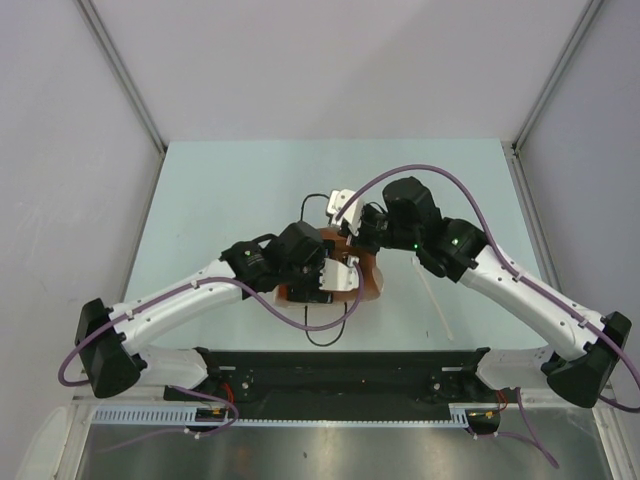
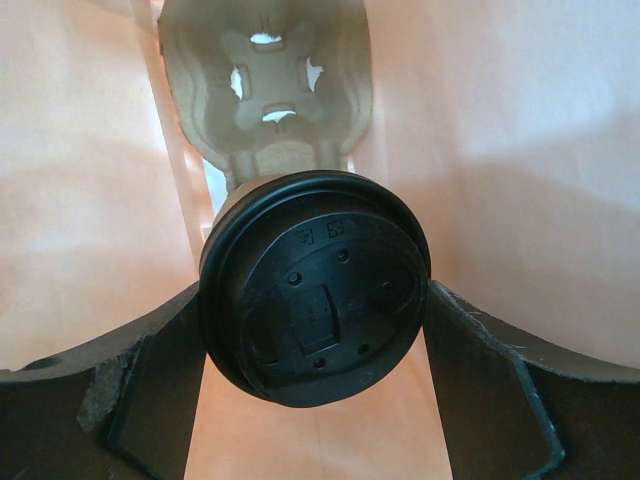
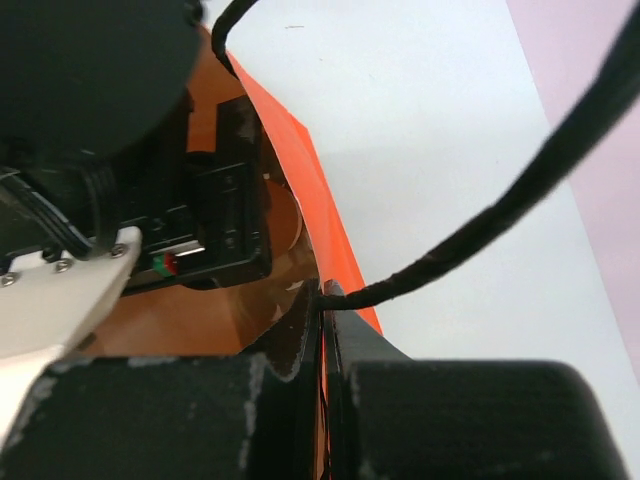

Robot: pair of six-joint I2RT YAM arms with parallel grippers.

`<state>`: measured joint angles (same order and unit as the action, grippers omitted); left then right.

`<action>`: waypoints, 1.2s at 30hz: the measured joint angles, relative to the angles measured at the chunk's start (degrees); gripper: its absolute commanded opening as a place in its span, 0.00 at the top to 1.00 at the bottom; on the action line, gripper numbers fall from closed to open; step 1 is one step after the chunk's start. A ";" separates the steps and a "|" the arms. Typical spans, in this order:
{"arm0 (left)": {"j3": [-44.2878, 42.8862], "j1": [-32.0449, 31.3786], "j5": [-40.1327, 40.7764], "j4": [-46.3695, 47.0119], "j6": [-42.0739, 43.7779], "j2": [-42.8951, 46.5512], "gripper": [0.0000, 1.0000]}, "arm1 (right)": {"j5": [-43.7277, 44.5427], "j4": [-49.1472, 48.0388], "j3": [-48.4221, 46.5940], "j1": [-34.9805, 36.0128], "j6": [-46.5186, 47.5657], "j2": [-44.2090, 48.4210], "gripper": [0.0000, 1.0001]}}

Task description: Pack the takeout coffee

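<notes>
Lid (image 2: 315,290) looks smooth plastic, bag (image 2: 520,150) matt paper

From my station I count 2 white-and-black robot arms, the left arm (image 1: 180,300) and the right arm (image 1: 520,290). They carry 2 claws, the left claw (image 2: 315,340) and the right claw (image 3: 322,345). I see 1 pale green table (image 1: 230,190) and 1 tall orange paper bag (image 1: 370,280) with 2 black cord handles (image 1: 313,203). There is also 1 small tan kraft-paper cup (image 2: 232,198), 1 round flat black plastic lid (image 2: 315,290), 1 grey-brown moulded pulp cup carrier (image 2: 265,150) with 4 cut-outs, and 1 thin white stick (image 1: 437,300).
</notes>
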<state>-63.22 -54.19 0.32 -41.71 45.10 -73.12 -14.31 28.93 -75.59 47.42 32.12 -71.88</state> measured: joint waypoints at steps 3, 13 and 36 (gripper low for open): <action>0.04 0.00 1.42 0.11 0.02 -0.17 0.72 | 0.61 0.02 0.00 0.81 0.92 0.11 1.00; 1.53 0.44 2.69 0.63 0.00 -0.96 0.72 | 2.03 0.31 0.00 2.01 2.43 0.31 1.00; 1.68 6.88 -4.70 5.79 2.16 -3.39 0.77 | -7.08 2.80 0.02 -5.05 0.66 -0.02 1.00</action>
<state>-61.54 -47.31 -4.38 -35.92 47.27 -76.51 -21.39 31.73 -75.57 42.37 32.77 -71.90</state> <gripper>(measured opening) 0.823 0.013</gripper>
